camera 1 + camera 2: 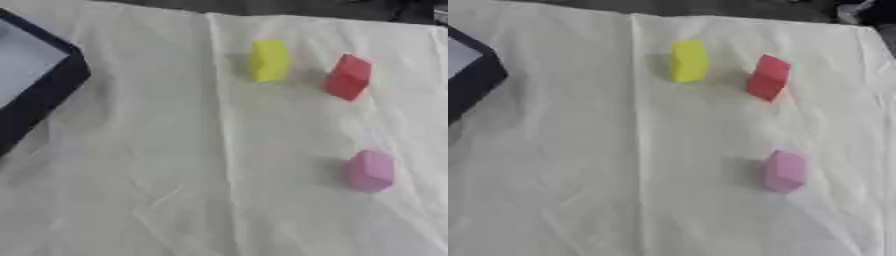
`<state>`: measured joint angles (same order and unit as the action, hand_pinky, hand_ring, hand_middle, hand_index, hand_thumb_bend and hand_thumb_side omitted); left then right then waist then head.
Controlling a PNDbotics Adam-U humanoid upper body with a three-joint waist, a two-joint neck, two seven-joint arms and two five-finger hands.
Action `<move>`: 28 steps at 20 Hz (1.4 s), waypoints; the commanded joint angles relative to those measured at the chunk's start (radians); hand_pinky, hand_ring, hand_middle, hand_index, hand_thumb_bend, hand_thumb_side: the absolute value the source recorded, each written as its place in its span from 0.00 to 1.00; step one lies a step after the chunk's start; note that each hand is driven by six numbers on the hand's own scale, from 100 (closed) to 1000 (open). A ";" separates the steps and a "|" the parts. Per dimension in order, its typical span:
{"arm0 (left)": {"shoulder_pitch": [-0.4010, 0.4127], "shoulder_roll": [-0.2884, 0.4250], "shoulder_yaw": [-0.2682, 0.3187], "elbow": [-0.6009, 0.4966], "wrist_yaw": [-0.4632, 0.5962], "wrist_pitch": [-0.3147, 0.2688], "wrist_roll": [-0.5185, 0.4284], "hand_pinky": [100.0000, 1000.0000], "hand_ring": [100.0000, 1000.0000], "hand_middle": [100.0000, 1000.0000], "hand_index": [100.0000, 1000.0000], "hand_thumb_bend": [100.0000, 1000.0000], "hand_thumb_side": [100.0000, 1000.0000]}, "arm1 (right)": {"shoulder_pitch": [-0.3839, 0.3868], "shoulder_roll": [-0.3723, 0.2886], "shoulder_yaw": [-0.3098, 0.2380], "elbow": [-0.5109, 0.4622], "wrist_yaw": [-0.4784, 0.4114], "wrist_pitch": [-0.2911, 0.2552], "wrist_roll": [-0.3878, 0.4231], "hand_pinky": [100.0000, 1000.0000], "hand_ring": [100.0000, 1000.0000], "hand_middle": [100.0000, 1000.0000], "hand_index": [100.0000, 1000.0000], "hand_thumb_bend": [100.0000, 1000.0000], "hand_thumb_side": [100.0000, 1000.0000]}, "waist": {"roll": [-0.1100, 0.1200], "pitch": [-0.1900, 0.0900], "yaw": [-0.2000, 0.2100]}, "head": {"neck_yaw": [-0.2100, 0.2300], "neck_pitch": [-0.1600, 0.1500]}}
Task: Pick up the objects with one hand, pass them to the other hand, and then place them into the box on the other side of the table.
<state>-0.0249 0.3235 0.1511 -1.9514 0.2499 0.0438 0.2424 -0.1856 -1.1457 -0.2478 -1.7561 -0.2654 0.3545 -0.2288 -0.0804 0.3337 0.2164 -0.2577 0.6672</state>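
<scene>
White cloth (175, 165), creased, with one long fold running from the far edge to the near edge, covers the table. Neither hand shows in either view, so I cannot tell whether they are released, clenched or grasping anything.

All three blocks lie on the right half, beyond the fold, while the box (52, 87) sits at the far left corner, partly cut off by the view's edge. So the right arm is likely the nearer one for the pick, and the left the one to do the placing.

Yellow block (269, 60) stands near the far edge, just right of the fold, long axis upright. Red block (348, 77) is just beside it, nearer the right edge, tilted slightly. Pink block (371, 171) lies well apart from both, toward the near edge.

Box has dark walls and a pale inside.
</scene>
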 commanded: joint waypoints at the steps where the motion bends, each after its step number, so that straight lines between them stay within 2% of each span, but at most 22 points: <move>1: 0.003 0.011 0.012 -0.013 0.004 -0.003 0.004 0.85 0.68 0.80 0.72 0.83 0.32 | 0.002 -0.055 -0.002 -0.020 -0.024 -0.009 -0.051 0.81 0.86 0.52 0.79 0.61 0.04 | 0.007 -0.026 -0.002 | 0.006 0.005; 6: 0.008 0.011 0.013 -0.017 0.005 -0.004 0.005 0.85 0.68 0.80 0.72 0.83 0.32 | 0.012 -0.054 0.002 -0.028 -0.049 -0.020 -0.088 0.81 0.86 0.50 0.77 0.61 0.03 | 0.017 -0.028 -0.003 | 0.009 0.012; 11: 0.009 0.010 0.014 -0.019 0.004 -0.004 0.005 0.85 0.68 0.80 0.72 0.83 0.32 | 0.019 -0.056 0.008 -0.031 -0.048 -0.023 -0.081 0.82 0.87 0.53 0.79 0.62 0.05 | 0.021 -0.024 -0.006 | 0.002 0.012; 12: 0.009 0.009 0.013 -0.019 0.004 -0.003 0.005 0.85 0.68 0.80 0.72 0.83 0.32 | 0.020 -0.058 0.011 -0.033 -0.039 -0.021 -0.069 0.82 0.87 0.54 0.79 0.62 0.05 | 0.021 -0.023 -0.006 | 0.000 0.012; 15: 0.007 0.009 0.012 -0.020 0.004 -0.002 0.002 0.85 0.68 0.80 0.72 0.83 0.32 | 0.028 -0.071 0.046 -0.051 0.001 -0.016 -0.025 0.85 0.91 0.63 0.84 0.63 0.10 | 0.020 -0.018 -0.002 | -0.008 0.008; 19: 0.003 0.010 0.008 -0.020 0.003 0.000 -0.003 0.85 0.68 0.80 0.72 0.83 0.32 | 0.026 -0.089 0.100 -0.057 0.069 -0.008 0.043 0.87 0.91 0.69 0.86 0.63 0.12 | 0.016 -0.012 0.007 | -0.021 0.003; 24: -0.001 0.012 0.005 -0.020 0.003 0.001 -0.007 0.85 0.68 0.80 0.72 0.83 0.32 | 0.009 -0.099 0.145 -0.042 0.159 -0.008 0.133 0.87 0.91 0.70 0.82 0.62 0.16 | 0.011 -0.007 0.019 | -0.033 -0.003; 28: -0.004 0.013 0.002 -0.020 0.003 0.003 -0.011 0.85 0.68 0.80 0.72 0.83 0.32 | -0.008 -0.102 0.166 -0.024 0.224 -0.010 0.198 0.88 0.91 0.74 0.85 0.62 0.17 | 0.008 -0.005 0.025 | -0.039 -0.007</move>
<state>-0.0230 0.3230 0.1522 -1.9551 0.2533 0.0472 0.2357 -0.1837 -1.1943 -0.0754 -1.7835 -0.0643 0.3458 -0.0492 -0.0749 0.3424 0.2421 -0.2927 0.6741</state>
